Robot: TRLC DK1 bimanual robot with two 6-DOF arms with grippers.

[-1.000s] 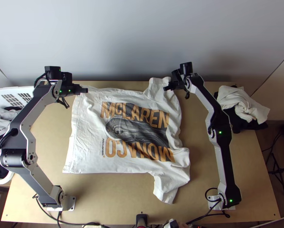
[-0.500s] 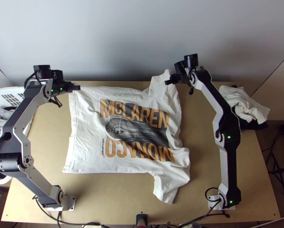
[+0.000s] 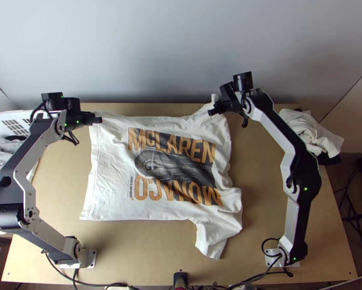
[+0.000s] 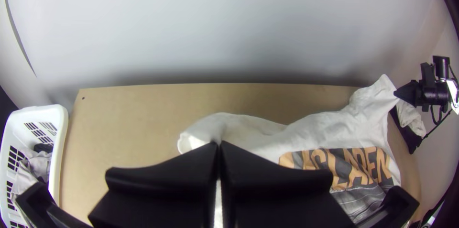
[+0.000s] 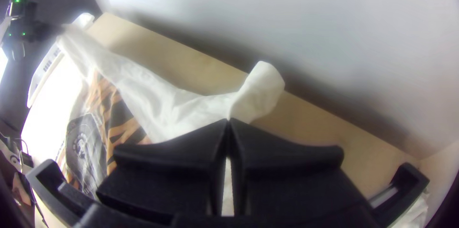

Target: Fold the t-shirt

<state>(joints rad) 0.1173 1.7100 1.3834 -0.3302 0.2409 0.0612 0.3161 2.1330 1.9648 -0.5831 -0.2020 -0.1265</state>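
- Your left gripper [image 3: 99, 120] clenches a hem corner of the shirt [image 3: 111, 193].
- Your right gripper [image 3: 211, 112] grasps its far sleeve.
- Between them, the shirt lies spread.

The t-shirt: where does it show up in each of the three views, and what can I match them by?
Top view: t-shirt spread across the middle of the table.
Left wrist view: from the left gripper's fingertips across to the right gripper.
Right wrist view: from the right gripper's fingertips away to the left gripper.
Shared landmark: orange lettering on the t-shirt's dark print.
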